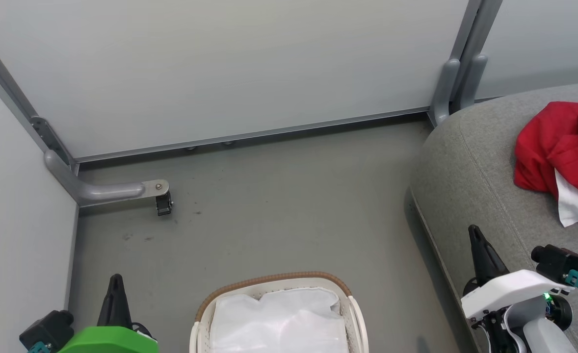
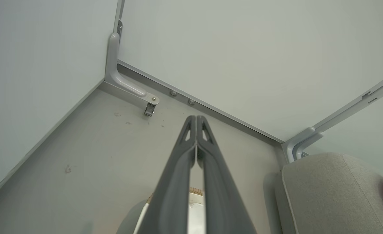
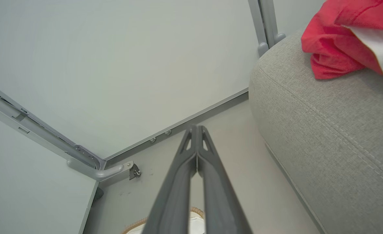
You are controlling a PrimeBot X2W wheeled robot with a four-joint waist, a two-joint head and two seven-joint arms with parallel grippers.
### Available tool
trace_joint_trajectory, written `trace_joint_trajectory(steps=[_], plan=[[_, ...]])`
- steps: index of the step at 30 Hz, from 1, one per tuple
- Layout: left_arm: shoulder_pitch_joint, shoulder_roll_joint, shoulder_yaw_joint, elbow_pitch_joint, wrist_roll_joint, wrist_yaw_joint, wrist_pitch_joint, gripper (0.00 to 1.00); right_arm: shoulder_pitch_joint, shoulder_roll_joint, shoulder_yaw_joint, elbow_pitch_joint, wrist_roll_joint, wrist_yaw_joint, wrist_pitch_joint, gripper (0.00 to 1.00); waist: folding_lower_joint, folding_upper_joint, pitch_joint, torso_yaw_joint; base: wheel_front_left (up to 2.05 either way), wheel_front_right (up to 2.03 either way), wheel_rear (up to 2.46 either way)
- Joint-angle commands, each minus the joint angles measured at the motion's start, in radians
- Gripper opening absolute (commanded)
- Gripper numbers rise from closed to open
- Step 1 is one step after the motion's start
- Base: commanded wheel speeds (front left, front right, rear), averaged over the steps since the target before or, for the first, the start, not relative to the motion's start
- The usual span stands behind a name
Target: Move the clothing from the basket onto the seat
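Both claws are pressed together and hold nothing. The left gripper [image 1: 116, 282] hangs over the grey floor [image 1: 279, 196] at the near left. The right gripper [image 1: 476, 238] points up over the front edge of the large grey woven sofa seat [image 1: 470, 191] at the right.

The soft bright red clothing with its white panel [image 1: 559, 147] lies in a crumpled heap on that seat, back from the rounded edge. I cannot tell whether the heap is one garment or two. The small white perforated basket with the brown woven rim [image 1: 269, 280] stands on the floor between the arms and shows nothing red, just its white cloth liner [image 1: 279, 318].

The main risk, I'd say, is counting the job finished too soon. The basket's near part is cut off, and a folded liner could hide a garment. A hasty reach might also pinch the liner instead. The right arm is close to the cushion, so a careless swing could scrape its fabric or drag the heap.
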Motion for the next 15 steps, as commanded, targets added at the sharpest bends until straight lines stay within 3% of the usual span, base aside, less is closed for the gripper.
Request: trace_joint_trajectory(steps=[1, 15], plan=[[-0.033, 0.005, 0.008, -0.017, -0.038, -0.004, 0.008, 0.0, -0.008, -0.004, -0.009, -0.022, 0.042, 0.0, 0.008, 0.0, 0.0, 0.0, 0.0, 0.0, 0.0, 0.0, 0.0], [-0.052, 0.006, 0.021, -0.033, -0.229, -0.011, 0.061, 0.0, 0.0, 0.003, -0.033, -0.041, 0.236, 0.0, 0.06, 0.0, 0.0, 0.0, -0.004, 0.003, 0.0, 0.0, 0.0]])
